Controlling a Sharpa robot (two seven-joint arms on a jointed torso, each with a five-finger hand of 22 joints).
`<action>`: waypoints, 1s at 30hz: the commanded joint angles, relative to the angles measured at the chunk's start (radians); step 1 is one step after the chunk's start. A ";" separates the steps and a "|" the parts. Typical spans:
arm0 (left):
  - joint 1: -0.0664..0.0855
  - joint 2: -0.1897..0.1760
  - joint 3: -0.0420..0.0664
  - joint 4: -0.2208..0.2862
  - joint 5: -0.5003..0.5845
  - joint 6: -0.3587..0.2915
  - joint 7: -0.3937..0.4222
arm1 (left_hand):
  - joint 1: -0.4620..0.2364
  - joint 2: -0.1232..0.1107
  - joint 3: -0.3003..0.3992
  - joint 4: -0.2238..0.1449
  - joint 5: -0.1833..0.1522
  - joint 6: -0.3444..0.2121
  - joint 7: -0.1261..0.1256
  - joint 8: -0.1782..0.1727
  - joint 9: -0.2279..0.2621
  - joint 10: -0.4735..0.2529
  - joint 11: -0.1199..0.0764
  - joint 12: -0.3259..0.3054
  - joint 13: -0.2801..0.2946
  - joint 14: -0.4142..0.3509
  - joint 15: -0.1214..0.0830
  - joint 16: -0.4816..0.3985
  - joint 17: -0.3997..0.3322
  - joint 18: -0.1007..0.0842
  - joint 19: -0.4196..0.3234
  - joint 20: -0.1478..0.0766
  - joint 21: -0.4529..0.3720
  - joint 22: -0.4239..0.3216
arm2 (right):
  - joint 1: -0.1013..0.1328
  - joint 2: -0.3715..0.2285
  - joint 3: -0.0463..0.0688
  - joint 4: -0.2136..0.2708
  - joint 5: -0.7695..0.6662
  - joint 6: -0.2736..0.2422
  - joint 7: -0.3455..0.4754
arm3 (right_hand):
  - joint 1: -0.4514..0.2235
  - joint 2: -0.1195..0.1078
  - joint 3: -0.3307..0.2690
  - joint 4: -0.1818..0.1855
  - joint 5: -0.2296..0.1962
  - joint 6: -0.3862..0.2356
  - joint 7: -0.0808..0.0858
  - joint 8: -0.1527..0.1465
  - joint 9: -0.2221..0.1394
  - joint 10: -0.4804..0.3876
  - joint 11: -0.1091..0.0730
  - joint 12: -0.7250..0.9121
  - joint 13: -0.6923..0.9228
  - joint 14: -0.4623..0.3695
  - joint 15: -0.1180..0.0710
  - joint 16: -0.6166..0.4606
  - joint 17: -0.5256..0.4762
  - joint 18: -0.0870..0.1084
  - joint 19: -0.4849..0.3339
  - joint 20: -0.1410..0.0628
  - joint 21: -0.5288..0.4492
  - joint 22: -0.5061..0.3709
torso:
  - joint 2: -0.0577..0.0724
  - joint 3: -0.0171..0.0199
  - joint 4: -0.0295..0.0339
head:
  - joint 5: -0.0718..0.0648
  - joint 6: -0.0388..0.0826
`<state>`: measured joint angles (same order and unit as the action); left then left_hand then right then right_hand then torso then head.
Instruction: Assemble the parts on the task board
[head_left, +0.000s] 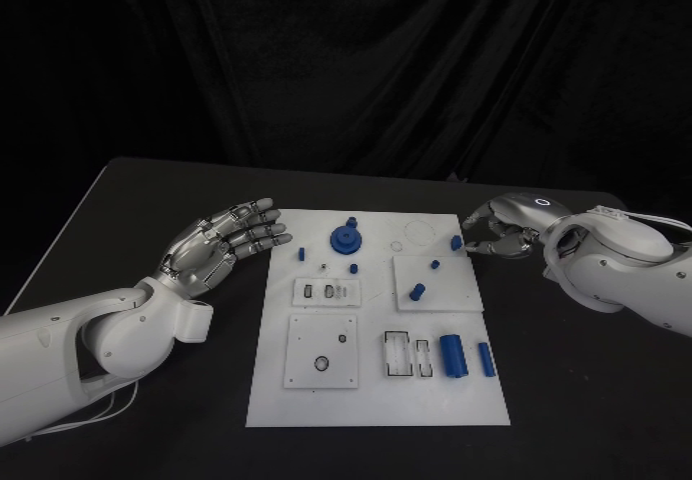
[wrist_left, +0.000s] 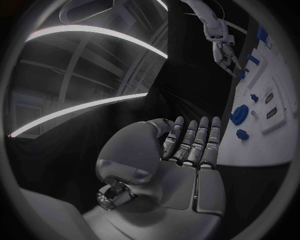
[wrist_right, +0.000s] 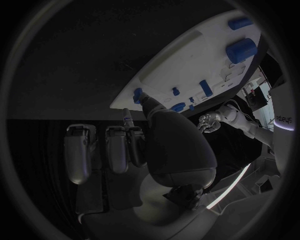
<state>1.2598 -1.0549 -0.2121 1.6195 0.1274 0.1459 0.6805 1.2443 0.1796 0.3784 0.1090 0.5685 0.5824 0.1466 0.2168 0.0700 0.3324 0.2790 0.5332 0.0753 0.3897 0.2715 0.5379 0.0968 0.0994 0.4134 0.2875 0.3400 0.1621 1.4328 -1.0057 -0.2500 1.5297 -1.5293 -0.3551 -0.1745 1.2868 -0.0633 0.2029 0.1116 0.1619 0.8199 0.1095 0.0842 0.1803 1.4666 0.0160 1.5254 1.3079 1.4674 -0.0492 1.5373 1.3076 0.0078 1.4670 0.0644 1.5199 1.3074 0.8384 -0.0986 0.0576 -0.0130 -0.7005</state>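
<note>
Right hand (head_left: 488, 232) reaches for a small blue part (head_left: 456, 241); left hand (head_left: 219, 243) spread.

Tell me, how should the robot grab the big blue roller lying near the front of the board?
Probably across its round sides, near the middle, coming straight down from above. The roller lies flat on the board, long way pointing away from the robot, so its ends are harder to pinch. A slimmer blue bar lies close on its right, so fingers need care there. The right hand is on that side.
</note>
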 joint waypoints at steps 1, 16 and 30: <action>-0.002 0.002 0.001 0.001 0.001 0.019 0.043 | -0.008 0.001 0.007 0.001 0.002 0.001 0.005 0.006 0.000 0.001 0.005 0.007 -0.001 -0.010 0.001 0.004 -0.001 -0.015 -0.006 0.000 -0.006 -0.001 | -0.005 0.007 0.000 -0.007 -0.008 -0.024 -0.013 | 0.000 -0.005 -0.002 0.003 0.001 -0.005 0.004 -0.004 -0.001 0.030 -0.002 -0.007 0.181 0.089 -0.003 -0.007 0.201 0.014 0.058 -0.007 -0.007 0.212 | -0.001 -0.0003 -0.0010 | -0.001 -0.002; -0.004 0.001 0.001 0.000 0.001 0.023 0.040 | -0.010 0.000 0.010 0.002 0.002 0.001 0.006 0.007 0.001 0.002 0.006 0.008 -0.001 -0.010 0.000 0.005 -0.002 -0.014 -0.007 0.000 -0.006 -0.001 | -0.025 0.041 0.001 -0.038 -0.008 -0.049 0.009 | 0.006 -0.004 -0.002 0.004 0.015 0.003 0.006 0.001 0.000 0.027 0.000 -0.010 0.177 0.088 -0.002 -0.009 0.198 0.015 0.057 -0.006 -0.009 0.210 | 0.000 -0.0003 0.0002 | 0.000 -0.003; -0.005 0.002 0.001 -0.002 0.001 0.027 0.035 | -0.011 0.000 0.012 0.002 0.003 0.000 0.007 0.006 0.000 0.002 0.006 0.008 -0.001 -0.011 0.000 0.006 -0.002 -0.014 -0.007 0.000 -0.006 -0.001 | -0.032 0.059 0.001 -0.056 -0.008 -0.046 0.016 | 0.020 -0.006 -0.003 0.000 0.028 0.022 0.007 0.012 0.004 0.023 0.002 -0.013 0.173 0.087 0.000 -0.012 0.194 0.016 0.055 -0.004 -0.012 0.208 | 0.000 0.0004 -0.0009 | -0.001 -0.008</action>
<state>1.2561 -1.0545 -0.2121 1.6165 0.1274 0.1553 0.6805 1.2444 0.1796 0.3855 0.1103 0.5685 0.5824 0.1465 0.2168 0.0700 0.3323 0.2788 0.5374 0.0754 0.3824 0.2716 0.5379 0.0959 0.0993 0.4134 0.2875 0.3400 0.1622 1.4042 -0.9473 -0.2494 1.4746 -1.5306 -0.3887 -0.1619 1.2943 -0.0697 0.2030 0.1116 0.1861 0.8382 0.1165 0.0931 0.1831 1.4665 0.0160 1.5178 1.3076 1.4674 -0.0491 1.5296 1.3075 0.0078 1.4670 0.0645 1.5101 1.3073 0.8380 -0.0987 0.0576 -0.0148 -0.7072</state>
